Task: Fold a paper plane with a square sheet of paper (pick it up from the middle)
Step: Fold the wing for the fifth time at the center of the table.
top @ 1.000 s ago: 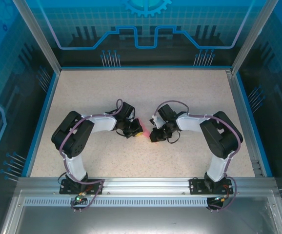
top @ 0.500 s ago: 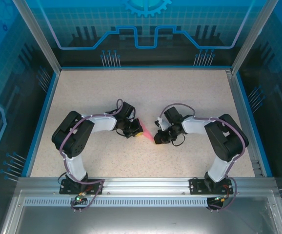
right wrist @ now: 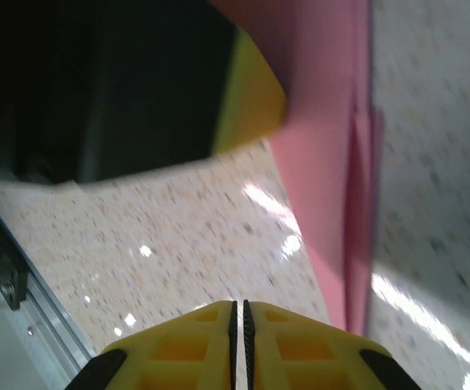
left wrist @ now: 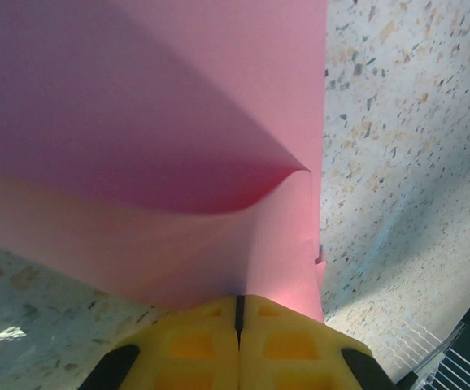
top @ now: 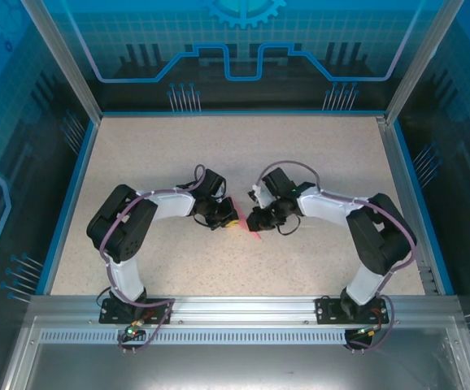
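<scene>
The pink-red paper (left wrist: pixel 178 122) is folded into a narrow layered strip, one flap arching up off the table. My left gripper (left wrist: pixel 238 299) is shut, and the paper's near edge runs in at its yellow fingertips. In the top view the left gripper (top: pixel 227 216) and right gripper (top: pixel 255 223) stand close together mid-table, with a sliver of paper (top: pixel 240 220) between them. My right gripper (right wrist: pixel 238 304) is slightly open with nothing in it, just over bare table. The paper (right wrist: pixel 324 162) lies beside it, and the left gripper's yellow finger (right wrist: pixel 251 97) is ahead of it.
A speckled beige tabletop (top: pixel 316 154) is ringed by a blue rim (top: pixel 71 195) and clear walls. An aluminium rail (top: pixel 243 307) carrying both arm bases runs along the near edge. There is open tabletop behind and to either side of the grippers.
The right gripper drew back to the right and down, then swung in again close to the left gripper. The left arm and the paper have stayed put.
</scene>
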